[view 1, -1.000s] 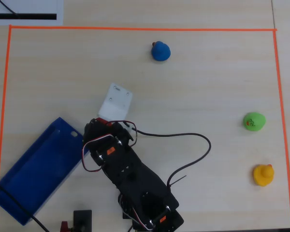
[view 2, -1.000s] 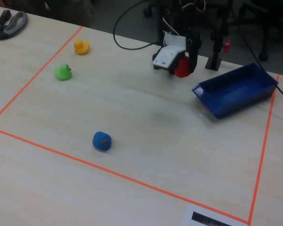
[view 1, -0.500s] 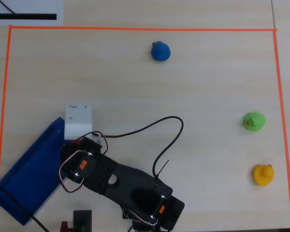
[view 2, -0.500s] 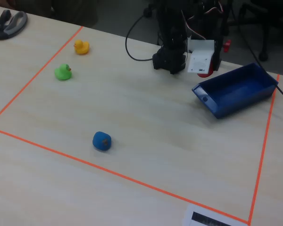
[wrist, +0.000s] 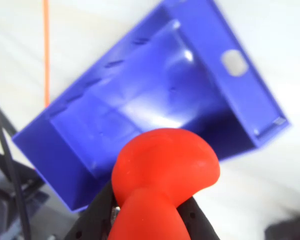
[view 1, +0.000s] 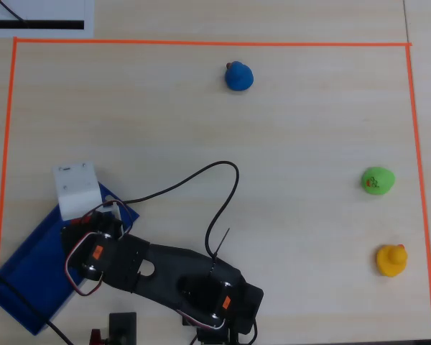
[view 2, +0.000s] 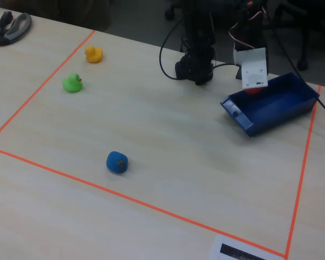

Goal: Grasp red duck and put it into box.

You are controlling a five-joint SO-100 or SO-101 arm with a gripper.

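Pale table (view 2: 168, 141); hand (wrist: 155, 220) grips red duck (wrist: 165, 175) above box (wrist: 140, 100).

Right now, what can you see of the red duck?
The red duck is smooth, glossy, solid red and blob-shaped. In the wrist view it sits clamped in the black gripper, held in the air above the blue box. In the fixed view only a red sliver shows under the white camera housing.

No legible text anywhere.
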